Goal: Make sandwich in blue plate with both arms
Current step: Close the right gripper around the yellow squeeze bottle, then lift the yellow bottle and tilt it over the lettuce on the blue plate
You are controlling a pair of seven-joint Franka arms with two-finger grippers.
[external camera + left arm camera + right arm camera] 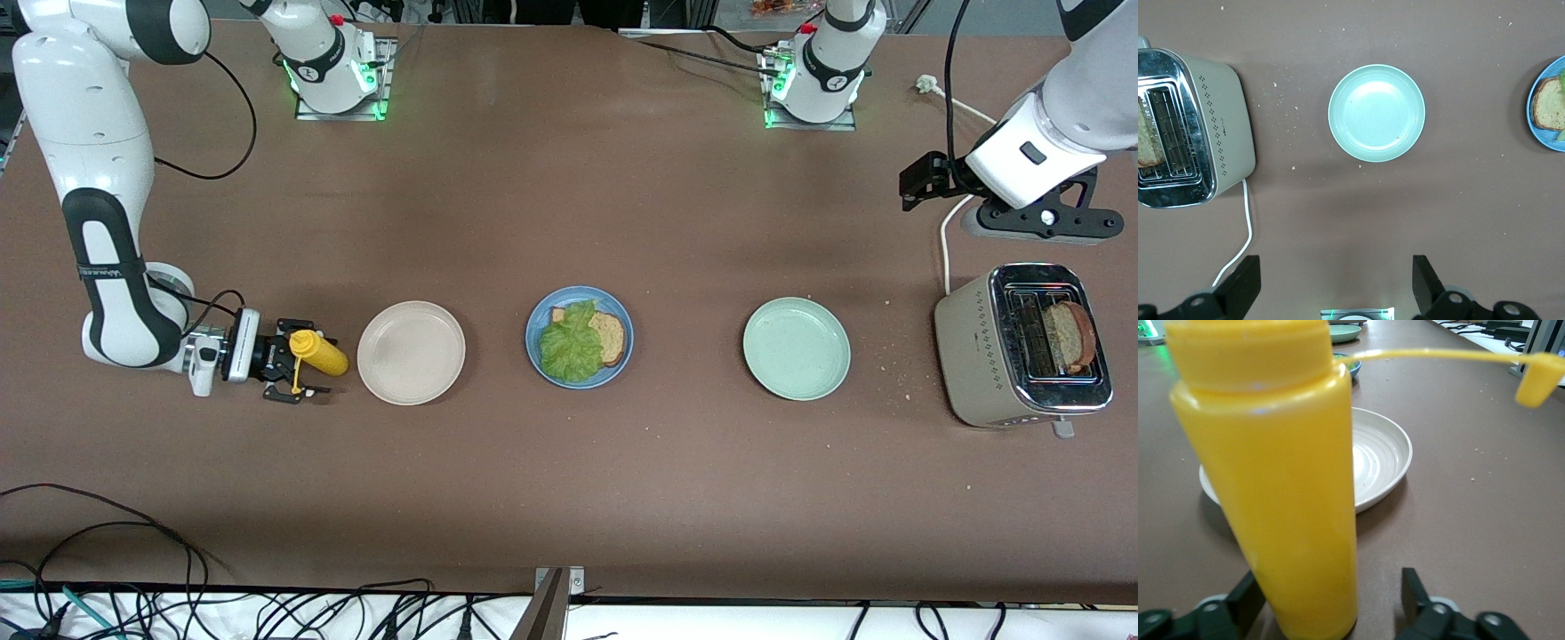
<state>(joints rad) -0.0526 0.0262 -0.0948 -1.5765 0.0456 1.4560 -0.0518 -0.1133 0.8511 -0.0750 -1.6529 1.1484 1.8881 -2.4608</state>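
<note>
The blue plate [536, 333] lies mid-table and holds a bread slice [611, 336] with a ruffled lettuce leaf [569, 342] partly over it. Its edge, blue plate [1535, 127], also shows in the left wrist view. A second bread slice [1067, 336] stands in a slot of the toaster [978, 356]. My right gripper [298, 360] is low at the table, open around a yellow squeeze bottle [1271, 487], with a gap showing beside one finger [1415, 593]. My left gripper [1045, 222] hangs open and empty high over the table beside the toaster.
A beige plate [411, 352] lies right next to the bottle, between it and the blue plate. A pale green plate [797, 348] sits between the blue plate and the toaster. The toaster's white cord [1238, 247] trails toward the left arm's base. Crumbs dot the table near the toaster.
</note>
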